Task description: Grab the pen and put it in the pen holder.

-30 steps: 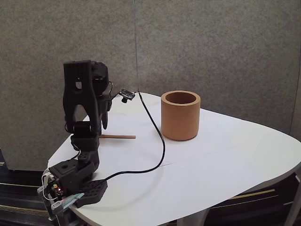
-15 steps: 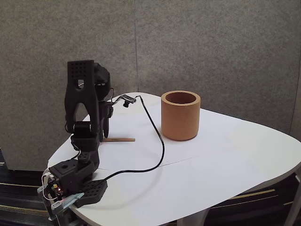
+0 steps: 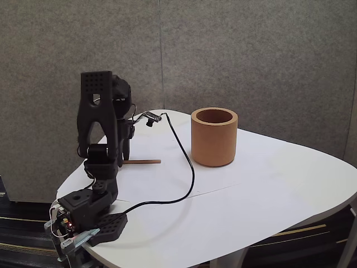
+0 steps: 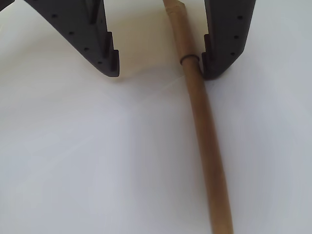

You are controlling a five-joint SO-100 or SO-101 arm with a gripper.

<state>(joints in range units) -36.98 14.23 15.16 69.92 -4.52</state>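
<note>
The gripper (image 4: 161,70) (jaws apart) straddles the pen (image 4: 202,122), right fingertip touching it.

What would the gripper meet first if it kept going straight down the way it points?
Probably the pen, lying between the open jaws of the gripper, close against the right one in the wrist view; then the white table.

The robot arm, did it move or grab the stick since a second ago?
The arm tipped down over the pen, lowering its wrist camera. The pen's far end shifted slightly on the table. The gripper isn't holding it: jaws open, pen beside one. The pen holder and cable stayed put.
</note>
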